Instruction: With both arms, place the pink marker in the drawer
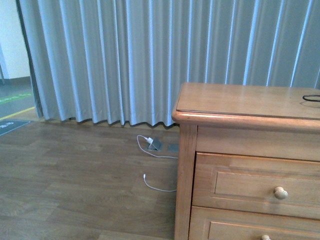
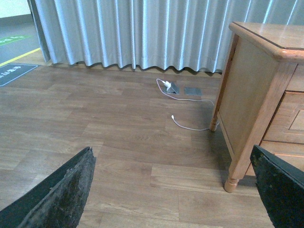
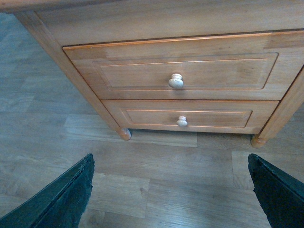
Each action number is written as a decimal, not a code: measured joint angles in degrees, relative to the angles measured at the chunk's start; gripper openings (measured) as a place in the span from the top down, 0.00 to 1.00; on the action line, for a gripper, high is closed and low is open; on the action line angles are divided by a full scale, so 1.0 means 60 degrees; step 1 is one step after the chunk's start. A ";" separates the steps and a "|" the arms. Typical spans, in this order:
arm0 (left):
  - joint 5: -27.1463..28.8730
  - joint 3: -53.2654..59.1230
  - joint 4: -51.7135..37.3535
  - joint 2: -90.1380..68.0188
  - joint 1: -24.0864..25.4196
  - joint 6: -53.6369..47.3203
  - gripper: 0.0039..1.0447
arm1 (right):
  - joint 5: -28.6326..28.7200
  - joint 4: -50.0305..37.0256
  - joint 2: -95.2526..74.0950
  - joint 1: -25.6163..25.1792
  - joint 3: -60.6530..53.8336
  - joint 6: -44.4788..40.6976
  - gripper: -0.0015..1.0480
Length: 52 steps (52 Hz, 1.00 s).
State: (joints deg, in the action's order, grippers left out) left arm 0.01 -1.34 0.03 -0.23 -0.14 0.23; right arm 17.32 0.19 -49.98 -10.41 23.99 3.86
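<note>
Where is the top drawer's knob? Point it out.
In the front view the knob sits low at right on the closed top drawer; the right wrist view shows it directly above the lower drawer's knob.

Front view faces curtain point(image 1: 125, 60); both wrist views hang low over floor; all 3 share dresser point(image 1: 240, 150).

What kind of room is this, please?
Probably an indoor room set up like a bedroom or test space: a wooden dresser stands on wood-look flooring, long grey curtains hang behind, and a white cable lies loose.
</note>
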 joint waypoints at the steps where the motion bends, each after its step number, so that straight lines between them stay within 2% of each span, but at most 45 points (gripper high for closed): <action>1: 0.0000 0.0000 0.0000 0.0000 0.0000 0.0004 0.06 | 0.0113 0.0229 0.0310 -0.0127 -0.0055 -0.0044 0.08; 12: 0.0000 0.0000 0.0000 0.0000 0.0000 0.0004 0.06 | 0.0510 0.2055 0.2623 -0.1362 -0.0474 -0.0816 0.08; 26: 0.0000 0.0000 0.0000 0.0000 0.0000 0.0000 0.06 | 0.0474 0.1927 0.2911 -0.1457 -0.0539 -0.0998 0.09; 30: 0.0000 0.0000 0.0000 0.0000 0.0000 0.0000 0.06 | -0.0124 -0.0783 0.3519 -0.1195 -0.1687 -0.0809 0.22; 33: 0.0000 0.0000 0.0000 0.0000 0.0000 0.0000 0.06 | -0.0532 -0.2495 0.4084 -0.0787 -0.2430 -0.0747 0.37; 36: 0.0000 0.0000 0.0000 0.0000 0.0000 0.0004 0.06 | -0.0867 -0.2597 0.4444 -0.0415 -0.2659 -0.0739 0.50; 49: 0.0000 0.0000 0.0000 0.0000 0.0000 0.0000 0.06 | -0.1734 -0.2244 0.5326 0.0488 -0.3242 -0.0739 0.94; 50: 0.0004 0.0000 0.0000 0.0000 0.0000 0.0000 0.06 | -0.2157 -0.2167 0.5450 0.0754 -0.3264 -0.0747 0.99; 52: 0.0004 0.0000 0.0000 0.0000 0.0000 0.0000 0.06 | -0.2776 -0.2062 0.5643 0.1355 -0.3337 -0.0736 0.98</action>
State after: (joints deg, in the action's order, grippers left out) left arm 0.03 -1.34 0.03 -0.23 -0.14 0.23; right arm 0.67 -12.19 -16.12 -2.28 3.97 -0.56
